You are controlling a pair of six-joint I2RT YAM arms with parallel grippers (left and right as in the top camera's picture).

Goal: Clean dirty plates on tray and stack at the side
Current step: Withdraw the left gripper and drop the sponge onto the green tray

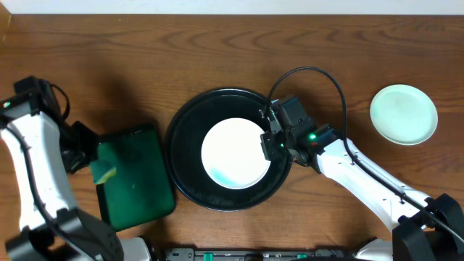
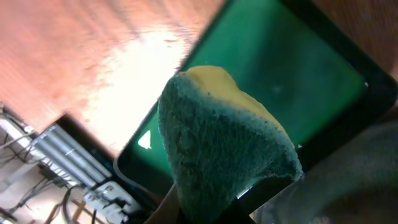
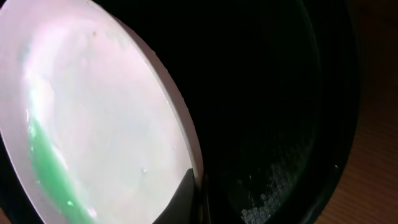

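Observation:
A white plate (image 1: 232, 154) with a teal-green smear near its lower left is held up over the round black tray (image 1: 187, 123). My right gripper (image 1: 270, 143) is shut on this plate's right rim; the right wrist view shows one finger over the plate (image 3: 106, 124) and the tray's dark floor (image 3: 273, 93) beside it. A pale-mint plate (image 1: 404, 114) sits on the table at the far right. My left gripper (image 1: 101, 172) is shut on a yellow and green sponge (image 2: 224, 143) above the rectangular green tray (image 2: 292, 81).
The rectangular dark-green tray (image 1: 138, 181) lies left of the round tray, almost touching it. Small water droplets (image 3: 273, 186) dot the round tray's floor. A black cable (image 1: 319, 76) loops above the right arm. Electronics and wires (image 2: 74, 180) show past the table's front edge.

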